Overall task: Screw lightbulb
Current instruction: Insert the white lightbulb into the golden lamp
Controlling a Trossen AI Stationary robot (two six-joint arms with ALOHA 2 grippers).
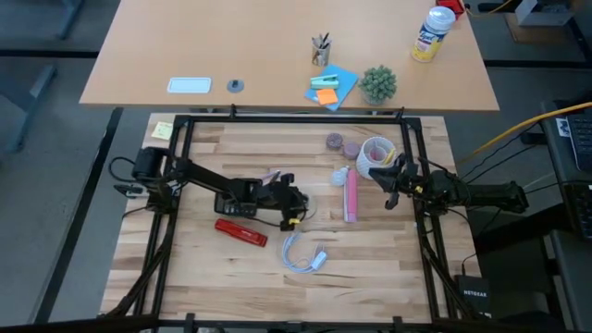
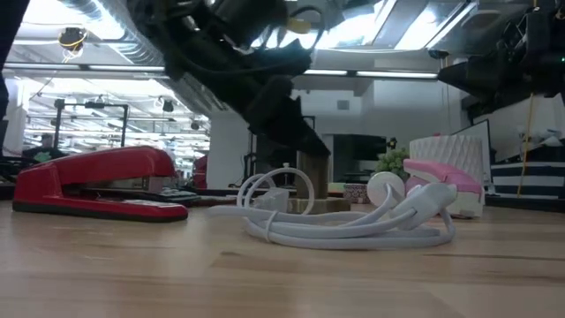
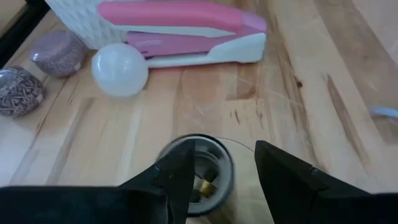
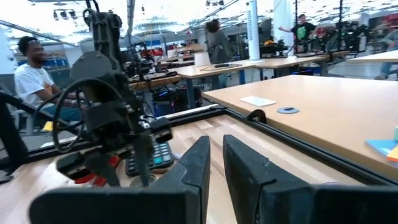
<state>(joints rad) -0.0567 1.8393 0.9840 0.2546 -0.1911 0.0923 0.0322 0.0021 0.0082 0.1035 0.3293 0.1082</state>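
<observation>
Setting: a robotics lab inside a large open-plan workshop hall. The butcher-block tabletop (image 1: 277, 277) is enclosed by a black metal frame (image 1: 296, 117) on which two dark robot arms are mounted. Behind it stands a second, lighter desk (image 1: 259, 46) carrying office items: a pen cup (image 1: 320, 52), sticky notes (image 1: 326, 89), a small potted plant (image 1: 377, 83) and a canister of wipes. The low view shows an exposed ceiling with ducting (image 2: 88, 13) and strip lights. The right wrist view shows further rows of workbenches (image 4: 236, 65), equipment racks and several people (image 4: 31, 71) seated or standing at them.
</observation>
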